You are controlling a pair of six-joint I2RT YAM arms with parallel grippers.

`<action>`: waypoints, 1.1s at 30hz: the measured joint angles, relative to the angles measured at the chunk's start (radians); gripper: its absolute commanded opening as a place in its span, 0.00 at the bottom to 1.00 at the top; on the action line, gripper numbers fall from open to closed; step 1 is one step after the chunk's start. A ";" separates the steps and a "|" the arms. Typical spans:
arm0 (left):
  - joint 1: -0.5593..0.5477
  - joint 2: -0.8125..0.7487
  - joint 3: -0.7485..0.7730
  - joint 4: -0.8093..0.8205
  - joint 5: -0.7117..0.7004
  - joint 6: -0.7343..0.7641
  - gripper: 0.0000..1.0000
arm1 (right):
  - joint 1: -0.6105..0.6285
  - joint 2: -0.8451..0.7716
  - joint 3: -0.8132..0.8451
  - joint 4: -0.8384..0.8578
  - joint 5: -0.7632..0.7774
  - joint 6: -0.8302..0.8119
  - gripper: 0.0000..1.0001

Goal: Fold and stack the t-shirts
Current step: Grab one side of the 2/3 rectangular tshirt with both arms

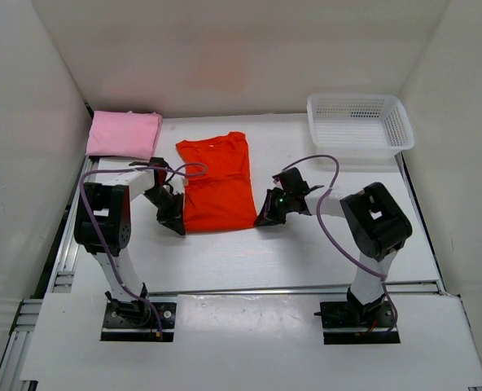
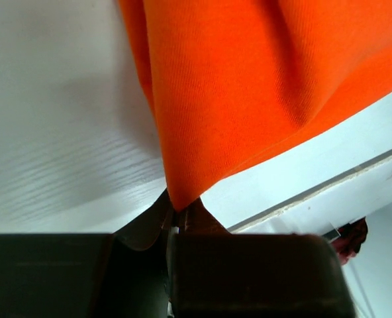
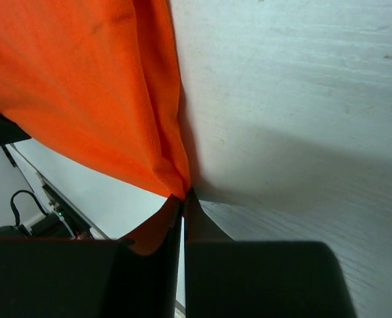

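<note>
Grip detail is lost from overhead, where dark housings cover the tips, so you must read it from the wrist cameras. There the left gripper has its jaws pressed together on a pointed corner of the orange-red t-shirt, and the right gripper is pinched in the same way onto another corner of that cloth. Each wrist view cuts off most of the shirt. Seen from above, it lies on the table between the two grippers, near corners at the jaws, collar end towards the far side. You can count two shirts: this one and a pink t-shirt, folded at the far left corner, its layers too flat to tell apart. One white mesh basket stands at the far right, with neither shirt in it.
</note>
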 measured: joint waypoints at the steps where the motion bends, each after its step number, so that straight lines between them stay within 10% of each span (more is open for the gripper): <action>1: 0.000 -0.001 -0.004 -0.005 0.003 0.000 0.10 | 0.002 0.000 0.000 0.000 -0.005 -0.003 0.00; 12: -0.019 -0.086 -0.091 -0.144 -0.021 0.000 0.10 | 0.079 -0.121 -0.092 -0.068 -0.026 -0.037 0.00; 33: -0.106 -0.718 -0.078 -0.368 -0.311 -0.012 0.10 | 0.439 -0.757 -0.146 -0.341 0.233 0.092 0.00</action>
